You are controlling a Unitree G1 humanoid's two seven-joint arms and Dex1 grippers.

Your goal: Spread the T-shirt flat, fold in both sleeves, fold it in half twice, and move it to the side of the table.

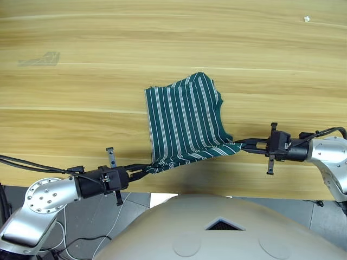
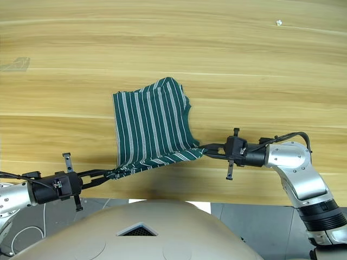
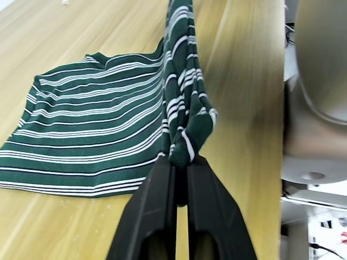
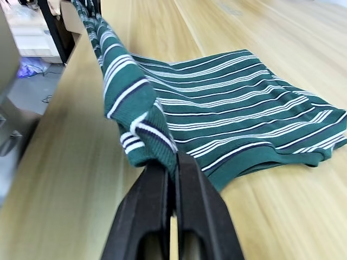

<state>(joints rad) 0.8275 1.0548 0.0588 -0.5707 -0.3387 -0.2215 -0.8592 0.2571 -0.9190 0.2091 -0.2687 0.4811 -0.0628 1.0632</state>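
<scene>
My left gripper (image 1: 145,169) and right gripper (image 1: 239,144) are each clamped shut on a near corner of the T-shirt (image 1: 184,116). That pulls its near hem taut between them and lifts it slightly, I judge ready for folding it in half. The rest lies flat on the table (image 1: 81,81), near its front edge

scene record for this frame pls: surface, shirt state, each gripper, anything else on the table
surface: wooden table
garment: green white-striped T-shirt, looks partly folded, far part lying on the table
near edge: bunched and stretched between the two grippers, along the table's near edge
left gripper: shut on the T-shirt's near left corner
right gripper: shut on its near right corner
other: small white scrap, far right of the table
</scene>
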